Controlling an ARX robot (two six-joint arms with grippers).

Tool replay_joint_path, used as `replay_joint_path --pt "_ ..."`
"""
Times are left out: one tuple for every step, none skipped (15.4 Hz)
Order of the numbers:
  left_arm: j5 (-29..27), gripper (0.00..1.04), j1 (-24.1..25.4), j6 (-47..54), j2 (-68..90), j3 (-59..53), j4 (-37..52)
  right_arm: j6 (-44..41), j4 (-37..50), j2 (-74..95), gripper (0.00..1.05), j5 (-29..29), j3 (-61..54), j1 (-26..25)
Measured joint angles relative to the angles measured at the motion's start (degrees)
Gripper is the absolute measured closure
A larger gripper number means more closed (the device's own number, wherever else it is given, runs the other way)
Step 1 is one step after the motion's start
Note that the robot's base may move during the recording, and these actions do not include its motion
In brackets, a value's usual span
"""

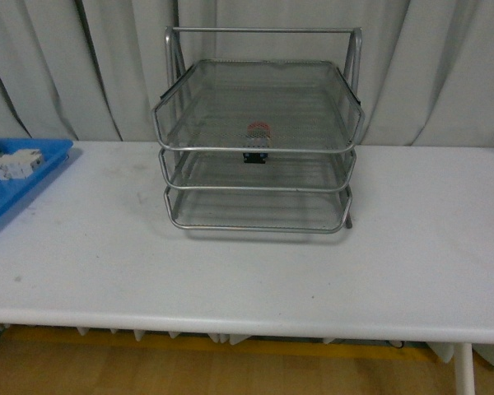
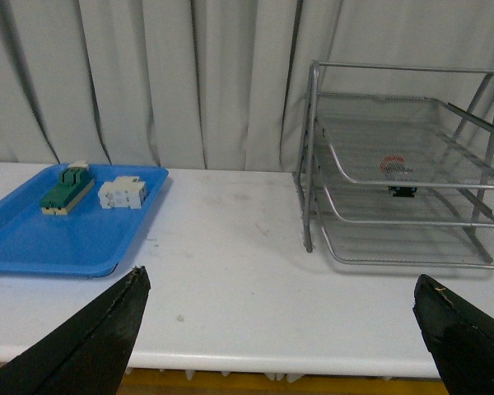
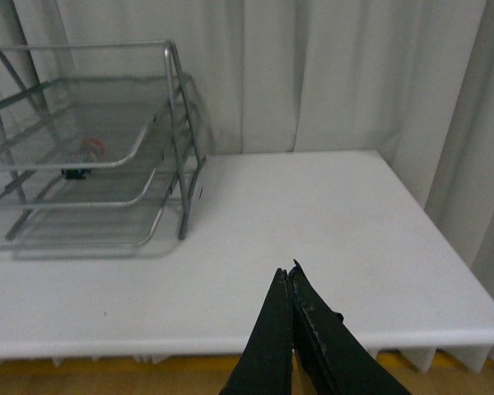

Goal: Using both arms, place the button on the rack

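The silver wire-mesh rack (image 1: 174, 105) stands at the back middle of the white table. The button (image 1: 258, 132), red cap over a black body, sits inside it behind the mesh near the front; I cannot tell whether it rests on the top or the middle tray. It also shows inside the rack (image 2: 313, 148) as the button (image 2: 393, 163) in the left wrist view, and as the button (image 3: 91, 146) in the rack (image 3: 178, 123) in the right wrist view. My left gripper (image 2: 281, 284) is open and empty near the table's front edge. My right gripper (image 3: 286, 273) is shut on nothing. Neither arm appears in the front view.
A flat blue tray (image 2: 66, 243) lies at the table's left, also seen as the blue tray (image 1: 20, 188), holding a green-and-cream block (image 2: 66, 191) and a white blocky part (image 2: 121, 194). A grey curtain (image 1: 445, 66) hangs behind. The table's right edge (image 3: 457, 263) is near my right gripper.
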Motion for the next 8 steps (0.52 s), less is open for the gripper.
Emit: replay_joint_path --pt "-0.02 0.07 0.0 0.0 0.0 0.0 0.0 0.0 -1.2 -1.01 1.03 0.04 0.0 0.0" --pt "-0.11 0.07 0.0 -0.02 0.02 0.0 0.0 0.0 -2.19 -3.96 1.03 0.15 0.0 0.0" --pt "0.0 0.07 0.0 0.0 0.0 0.0 -0.02 -0.02 -1.01 -4.61 1.03 0.13 0.17 0.0" --pt "-0.02 0.07 0.0 0.0 0.02 0.0 0.0 -0.02 -1.97 -4.59 1.03 0.17 0.0 0.0" --pt "-0.02 0.07 0.0 0.0 0.0 0.0 0.0 -0.09 -2.1 -4.57 0.95 0.17 0.0 0.0" --pt "-0.02 0.07 0.0 0.0 0.02 0.0 0.0 -0.09 -2.1 -4.59 0.8 0.17 0.0 0.0" --pt "-0.02 0.07 0.0 0.0 0.0 0.0 0.02 -0.09 -2.1 -4.57 0.67 0.17 0.0 0.0" --pt "-0.02 0.07 0.0 0.0 0.0 0.0 0.0 -0.09 -2.1 -4.57 0.54 0.2 0.0 0.0"
